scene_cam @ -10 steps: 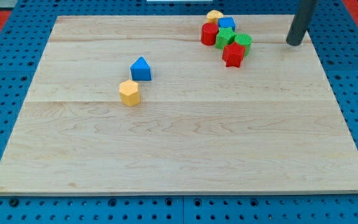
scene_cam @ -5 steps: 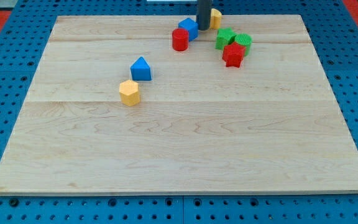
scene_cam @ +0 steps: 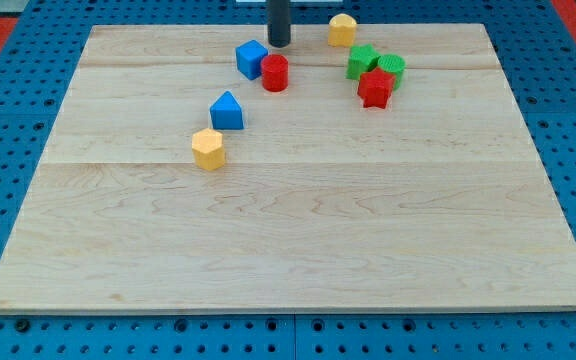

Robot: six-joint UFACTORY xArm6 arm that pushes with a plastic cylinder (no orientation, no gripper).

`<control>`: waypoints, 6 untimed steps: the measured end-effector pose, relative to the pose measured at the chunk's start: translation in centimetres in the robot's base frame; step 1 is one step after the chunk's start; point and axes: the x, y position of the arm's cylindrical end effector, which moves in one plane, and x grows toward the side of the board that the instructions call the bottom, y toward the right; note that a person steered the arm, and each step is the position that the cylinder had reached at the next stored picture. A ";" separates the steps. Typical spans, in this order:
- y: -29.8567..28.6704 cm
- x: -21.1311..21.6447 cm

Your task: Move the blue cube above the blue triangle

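The blue cube (scene_cam: 251, 59) sits near the view's top, left of centre, touching a red cylinder (scene_cam: 275, 73) on its right. The blue triangle (scene_cam: 227, 110) lies below and slightly left of the cube, apart from it. My tip (scene_cam: 279, 43) stands just above and right of the blue cube, above the red cylinder, close to both.
A yellow hexagonal block (scene_cam: 208, 149) lies just below-left of the blue triangle. A yellow round block (scene_cam: 342, 29) sits at the top. Two green blocks (scene_cam: 362, 61) (scene_cam: 392, 67) and a red star-like block (scene_cam: 375, 88) cluster at upper right. The wooden board (scene_cam: 288, 230) has blue pegboard around it.
My tip swept left along the top from the far right. The blue cube and red cylinder were pushed left out of the cluster, toward the blue triangle.
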 end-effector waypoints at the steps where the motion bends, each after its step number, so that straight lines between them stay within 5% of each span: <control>1: -1.6 1.8; 3: -4.9 3.7; 6: -1.4 7.0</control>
